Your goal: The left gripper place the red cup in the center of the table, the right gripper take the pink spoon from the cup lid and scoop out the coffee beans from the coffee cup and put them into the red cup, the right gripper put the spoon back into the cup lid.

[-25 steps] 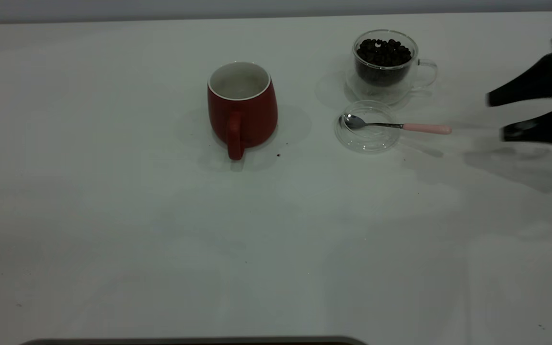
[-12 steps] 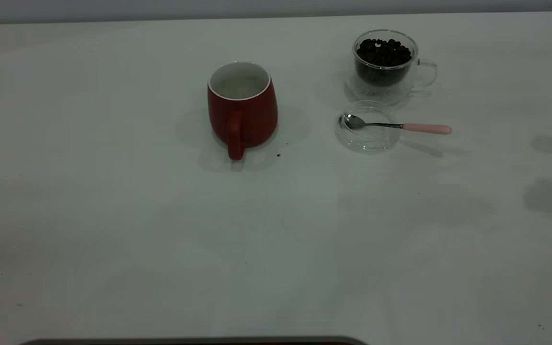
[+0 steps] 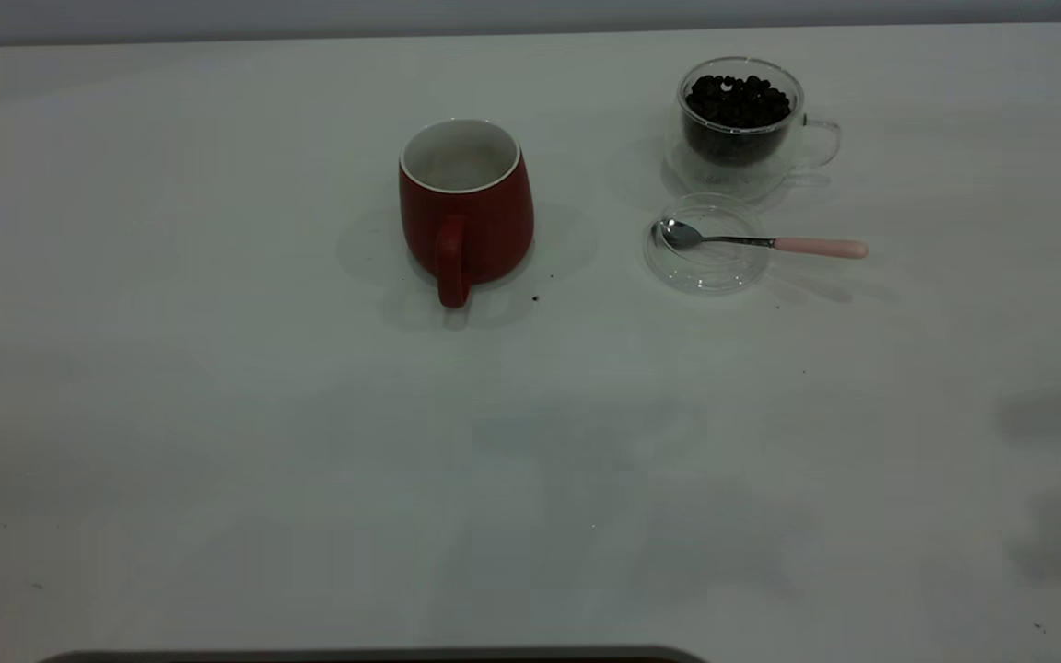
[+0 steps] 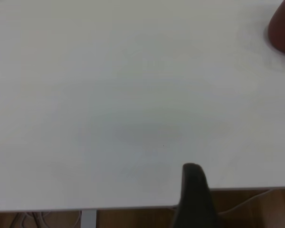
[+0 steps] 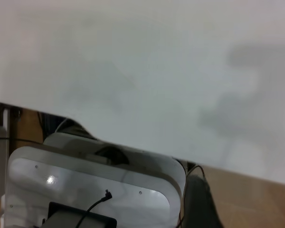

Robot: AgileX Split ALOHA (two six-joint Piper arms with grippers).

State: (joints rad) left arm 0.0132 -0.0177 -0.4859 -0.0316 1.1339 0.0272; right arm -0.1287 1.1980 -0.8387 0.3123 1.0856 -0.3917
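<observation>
1. The red cup [image 3: 466, 207] stands upright a little above and left of the frame's center in the exterior view, handle facing the camera, white inside showing.
2. Upper right of the frame: the glass coffee cup [image 3: 744, 124] is upright, loaded with dark coffee beans [image 3: 738, 99], handle pointing right.
3. Just below it lies the clear cup lid [image 3: 707, 243], flat on the white table [image 3: 309, 442].
4. The pink spoon [image 3: 763, 241] rests with its metal bowl inside the lid, and its pink handle sticks out over the rim to the right.
5. A few dark specks sit on the table just right of the red cup's handle.
6. No arm appears in the exterior view; only soft shadows fall at the lower right of the frame.
7. Left gripper [image 4: 194, 197]: one dark finger shows at the bottom of its wrist view, over the table edge, the red cup at the upper right corner. Open or closed? Cannot tell.
8. Right gripper [image 5: 199, 202]: one dark finger at the bottom edge, off the table near a white base. Its state cannot be told either.
</observation>
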